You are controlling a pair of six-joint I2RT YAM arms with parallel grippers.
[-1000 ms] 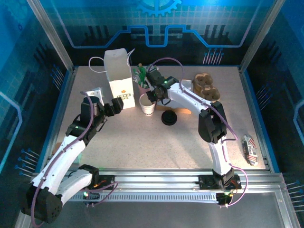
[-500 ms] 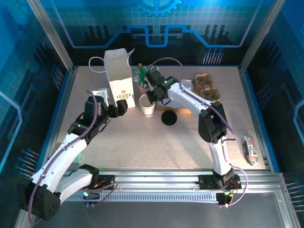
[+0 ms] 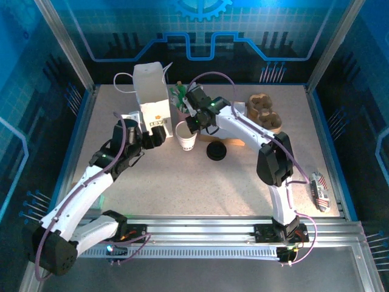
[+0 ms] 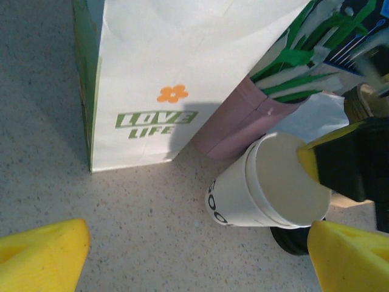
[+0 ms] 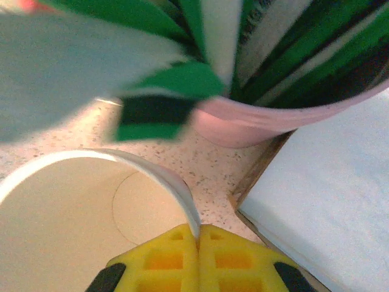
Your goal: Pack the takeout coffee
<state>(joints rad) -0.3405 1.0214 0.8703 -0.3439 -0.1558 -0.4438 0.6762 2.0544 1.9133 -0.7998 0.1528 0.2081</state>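
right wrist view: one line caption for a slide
Right hand pinches the rim of the empty white paper cup, pink cup of green-and-white sticks just beyond it.

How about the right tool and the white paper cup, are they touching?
Touching. In the right wrist view the right tool is shut on the white paper cup: its rim runs down between the two yellow fingers, with no gap.

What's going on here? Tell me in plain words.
The right claw is shut on the rim of the white paper cup, which sits open between the paper bag and the black lid. The lid lies on the table beside the cup, not yet on it. The left claw is open in front of the bag, holding nothing. Cup and lid are both outside the bag.
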